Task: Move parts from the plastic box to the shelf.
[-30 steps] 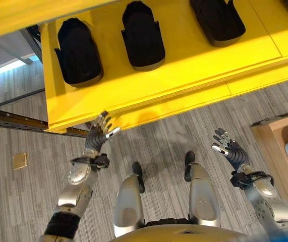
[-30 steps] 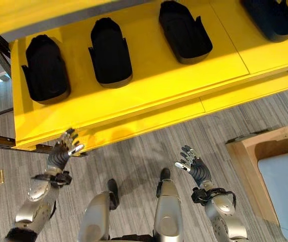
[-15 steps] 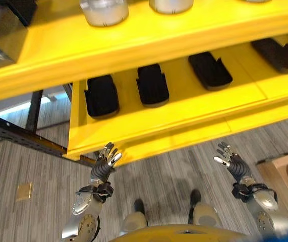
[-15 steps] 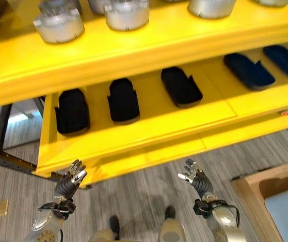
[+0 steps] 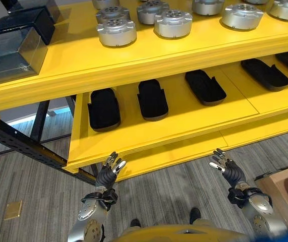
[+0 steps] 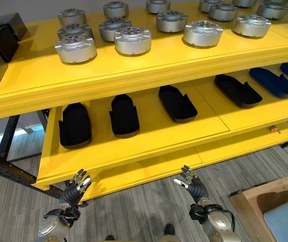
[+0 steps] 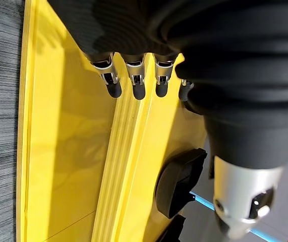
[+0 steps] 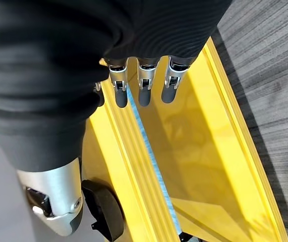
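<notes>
Since the view has lifted compared with a moment ago, the top level of the yellow shelf [image 6: 133,75] now shows, with round metal parts [image 6: 132,40] already on it and black trays [image 6: 123,115] on the level below. Both the left hand [image 5: 109,170] and the right hand [image 5: 224,166] are empty, fingers straight and apart, in front of the shelf. No plastic box is in either hand, so I judge a new part must be fetched.

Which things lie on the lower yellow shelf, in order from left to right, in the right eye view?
Black moulded tray with raised sides → second black tray → third black tray → fourth black tray, flatter → dark blue tray, all on the lower yellow shelf.
</notes>
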Available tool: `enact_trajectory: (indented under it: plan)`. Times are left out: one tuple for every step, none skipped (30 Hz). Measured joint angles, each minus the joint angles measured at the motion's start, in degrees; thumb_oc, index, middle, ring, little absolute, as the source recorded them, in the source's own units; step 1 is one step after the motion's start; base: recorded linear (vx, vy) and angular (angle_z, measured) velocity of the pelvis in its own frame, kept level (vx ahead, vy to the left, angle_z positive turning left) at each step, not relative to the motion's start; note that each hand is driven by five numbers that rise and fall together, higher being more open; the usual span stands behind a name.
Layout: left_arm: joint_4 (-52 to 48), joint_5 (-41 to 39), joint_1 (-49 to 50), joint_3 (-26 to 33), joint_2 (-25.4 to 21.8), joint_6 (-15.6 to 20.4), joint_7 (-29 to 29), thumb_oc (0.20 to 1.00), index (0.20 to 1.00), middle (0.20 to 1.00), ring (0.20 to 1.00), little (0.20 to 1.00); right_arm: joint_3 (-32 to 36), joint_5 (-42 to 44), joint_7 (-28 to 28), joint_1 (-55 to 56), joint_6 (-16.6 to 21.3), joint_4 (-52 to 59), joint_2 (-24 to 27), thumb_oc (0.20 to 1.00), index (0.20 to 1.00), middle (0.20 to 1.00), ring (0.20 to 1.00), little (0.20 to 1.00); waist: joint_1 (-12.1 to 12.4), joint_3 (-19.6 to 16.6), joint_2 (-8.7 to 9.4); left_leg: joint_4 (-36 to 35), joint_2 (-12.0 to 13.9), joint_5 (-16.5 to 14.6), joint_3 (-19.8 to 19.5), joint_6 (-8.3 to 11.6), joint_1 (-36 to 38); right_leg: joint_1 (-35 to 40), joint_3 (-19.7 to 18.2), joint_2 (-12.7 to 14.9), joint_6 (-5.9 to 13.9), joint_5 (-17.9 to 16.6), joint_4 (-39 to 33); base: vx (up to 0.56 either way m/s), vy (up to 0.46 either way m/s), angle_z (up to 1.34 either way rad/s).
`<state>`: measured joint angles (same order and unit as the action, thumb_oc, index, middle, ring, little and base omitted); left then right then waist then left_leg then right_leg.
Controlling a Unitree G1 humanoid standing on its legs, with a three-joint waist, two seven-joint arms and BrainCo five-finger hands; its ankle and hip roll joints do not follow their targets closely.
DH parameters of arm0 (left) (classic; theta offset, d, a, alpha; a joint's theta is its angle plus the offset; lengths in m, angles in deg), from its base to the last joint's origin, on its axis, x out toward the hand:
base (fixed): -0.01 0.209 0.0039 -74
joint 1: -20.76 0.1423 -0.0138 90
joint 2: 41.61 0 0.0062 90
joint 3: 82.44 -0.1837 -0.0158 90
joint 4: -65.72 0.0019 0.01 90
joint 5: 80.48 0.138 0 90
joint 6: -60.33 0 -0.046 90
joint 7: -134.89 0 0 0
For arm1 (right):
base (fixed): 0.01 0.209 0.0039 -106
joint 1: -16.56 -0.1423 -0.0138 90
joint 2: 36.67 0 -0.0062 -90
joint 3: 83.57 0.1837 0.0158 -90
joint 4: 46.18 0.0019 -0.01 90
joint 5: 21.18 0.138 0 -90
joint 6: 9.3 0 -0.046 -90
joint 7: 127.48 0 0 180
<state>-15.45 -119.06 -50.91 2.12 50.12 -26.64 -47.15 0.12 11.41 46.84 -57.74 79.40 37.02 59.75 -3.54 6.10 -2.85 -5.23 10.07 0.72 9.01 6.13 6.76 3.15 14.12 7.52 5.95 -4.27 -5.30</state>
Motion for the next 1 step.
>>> enact_trajectory:
  plan:
    - [0.0, 0.0, 0.2, 0.0, 0.0, 0.0, 0.0, 1.000, 1.000, 1.000, 1.000, 1.000, 0.0, 0.0, 0.0, 0.1, -0.1, 0.0, -0.1, 1.000, 1.000, 1.000, 1.000, 1.000, 0.0, 0.0, 0.00, 0.0, 0.0, 0.0, 0.0, 0.00, 0.2, 0.2, 0.0, 0.0, 0.06, 0.0, 0.0, 0.00, 0.000, 0.00]
